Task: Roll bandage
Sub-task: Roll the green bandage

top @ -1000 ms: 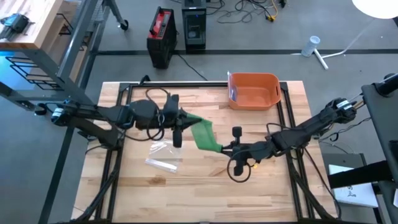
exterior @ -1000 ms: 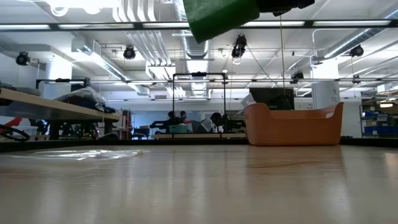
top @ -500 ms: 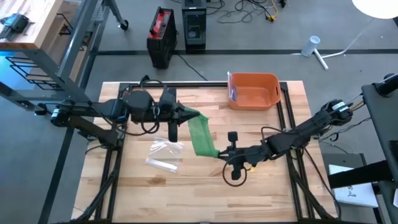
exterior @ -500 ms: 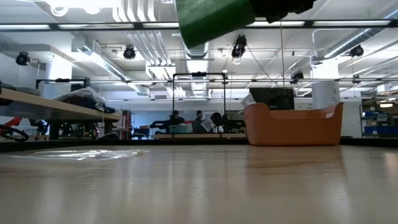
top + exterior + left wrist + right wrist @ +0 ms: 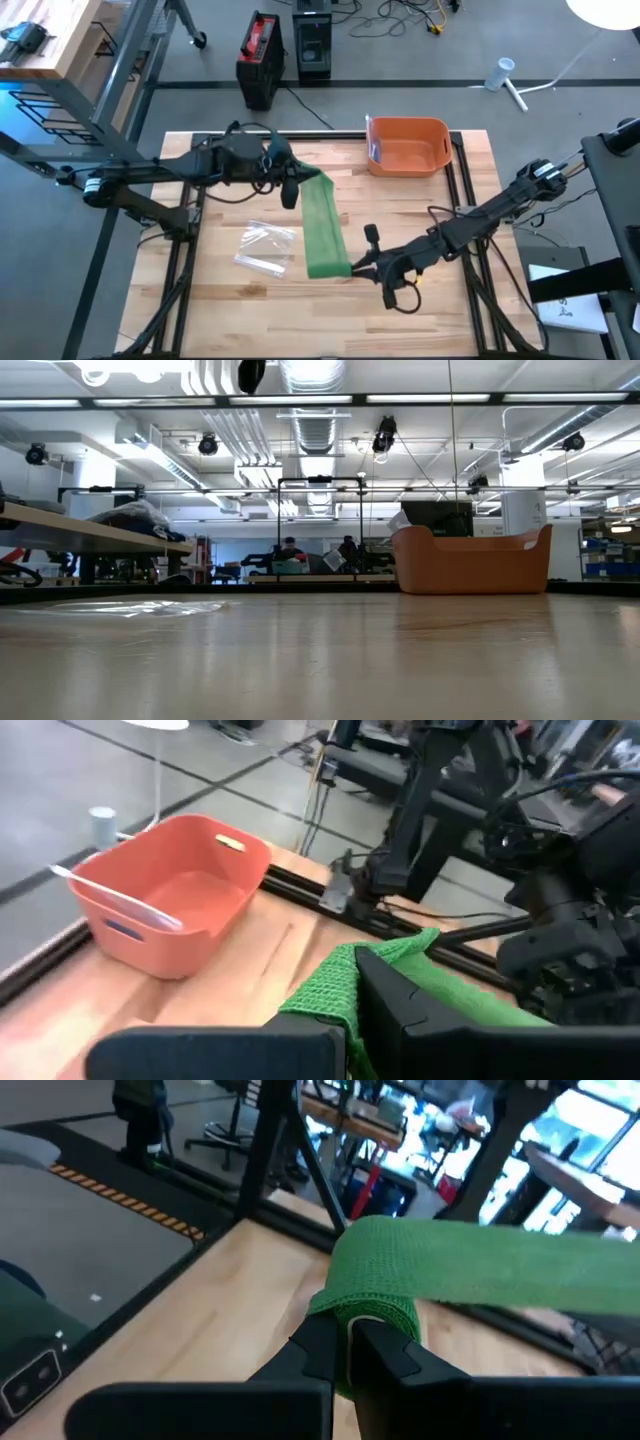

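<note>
A green bandage (image 5: 323,228) is stretched as a long flat strip above the middle of the table, running from far to near. My left gripper (image 5: 303,181) is shut on its far end and reaches in from the table's left. My right gripper (image 5: 352,266) is shut on its near end and reaches in from the right. In the left wrist view the bandage (image 5: 345,982) bunches at the fingers. In the right wrist view the bandage (image 5: 480,1275) runs away sideways as a broad band. The low view shows none of it. My left gripper pinches the bandage's far end (image 5: 335,985) between its two shut fingers, the cloth gathered into a bunch there. The fingers come nearly level from the table's left. The strip leaves them clear of the table, toward the other gripper. My right gripper pinches the bandage's near end (image 5: 372,1310) between its shut fingers; the cloth there is wound into a small roll. The fingers come nearly level from the table's right, across the strip. The band runs off flat and drawn out, clear of the table.
An orange bin (image 5: 408,146) stands at the table's far edge, right of centre. A clear plastic wrapper (image 5: 266,250) lies on the wood left of the bandage. Bare wood lies along the near edge and at the right.
My left gripper has swung toward the far edge and my right gripper has gone toward the near edge, both staying shut. The bandage, short and crumpled between them before, is now drawn out into a long flat strip and has left the top of the low view.
</note>
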Robot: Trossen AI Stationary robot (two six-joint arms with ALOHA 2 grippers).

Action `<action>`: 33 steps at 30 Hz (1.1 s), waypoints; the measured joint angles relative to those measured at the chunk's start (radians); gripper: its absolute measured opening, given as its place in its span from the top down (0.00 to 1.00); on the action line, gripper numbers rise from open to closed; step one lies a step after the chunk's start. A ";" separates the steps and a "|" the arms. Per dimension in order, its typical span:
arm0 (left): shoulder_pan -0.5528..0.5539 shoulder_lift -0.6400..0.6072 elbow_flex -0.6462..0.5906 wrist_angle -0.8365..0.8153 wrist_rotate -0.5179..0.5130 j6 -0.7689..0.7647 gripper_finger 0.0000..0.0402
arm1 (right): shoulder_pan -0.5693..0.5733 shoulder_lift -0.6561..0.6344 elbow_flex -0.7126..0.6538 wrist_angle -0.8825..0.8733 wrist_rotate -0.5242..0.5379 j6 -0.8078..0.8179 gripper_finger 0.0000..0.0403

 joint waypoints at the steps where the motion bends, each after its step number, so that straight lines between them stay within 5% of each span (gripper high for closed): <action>1: 0.001 -0.001 -0.026 0.030 0.013 -0.013 1.00 | 0.002 0.000 0.007 0.005 -0.007 -0.011 0.98; 17: -0.010 0.020 -0.368 0.403 0.243 -0.215 1.00 | 0.011 0.000 0.093 0.119 -0.041 -0.197 0.98; 23: -0.056 0.036 -0.428 0.488 0.383 -0.255 1.00 | 0.011 0.000 0.116 0.101 0.075 -0.301 0.98; 33: -0.199 0.046 -0.406 0.488 0.321 -0.278 1.00 | -0.025 -0.001 0.124 0.089 0.138 -0.394 0.98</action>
